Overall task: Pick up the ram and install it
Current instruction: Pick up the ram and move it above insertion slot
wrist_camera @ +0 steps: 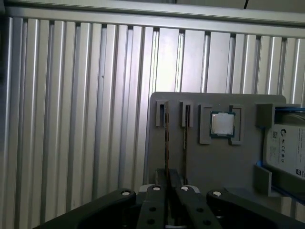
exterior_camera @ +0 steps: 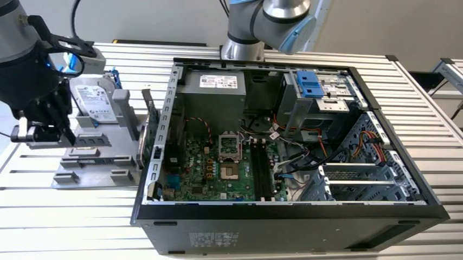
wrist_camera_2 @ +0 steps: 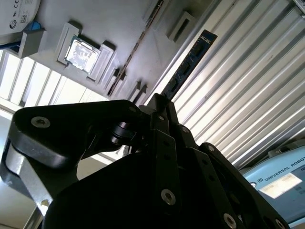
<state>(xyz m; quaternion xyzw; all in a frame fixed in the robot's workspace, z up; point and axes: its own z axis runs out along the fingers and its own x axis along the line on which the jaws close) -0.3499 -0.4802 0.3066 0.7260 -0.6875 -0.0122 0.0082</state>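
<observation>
Second wrist view: pincer (wrist_camera_2: 159, 101) clamps the ram (wrist_camera_2: 187, 63) — thin, dark, chip-lined.

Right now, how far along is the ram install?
Done: nothing installed; the memory slots in the case look empty. In hand: the hand appears closed on the ram, at the parts tray. Left: the ram is not yet in the case.
</observation>
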